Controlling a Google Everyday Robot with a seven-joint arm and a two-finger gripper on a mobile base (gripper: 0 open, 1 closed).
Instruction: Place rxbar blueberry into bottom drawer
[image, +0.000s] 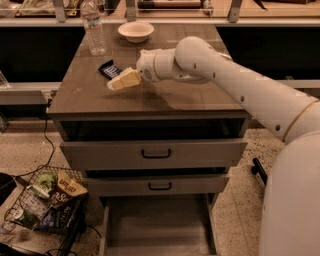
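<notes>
The rxbar blueberry (108, 69), a small dark blue wrapper with white lettering, lies flat on the grey cabinet top (170, 95) at the left rear. My gripper (118, 81) reaches in from the right on a white arm; its cream fingers point left and hang just above and in front of the bar, partly covering its near end. The bottom drawer (157, 226) is pulled out at the foot of the cabinet, a shallow grey tray with a bare floor.
A water bottle (93, 27) and a white bowl (136, 31) stand at the back of the cabinet top. The two upper drawers (156, 153) with dark handles are shut. A wire basket of snack bags (45, 205) sits on the floor at the left.
</notes>
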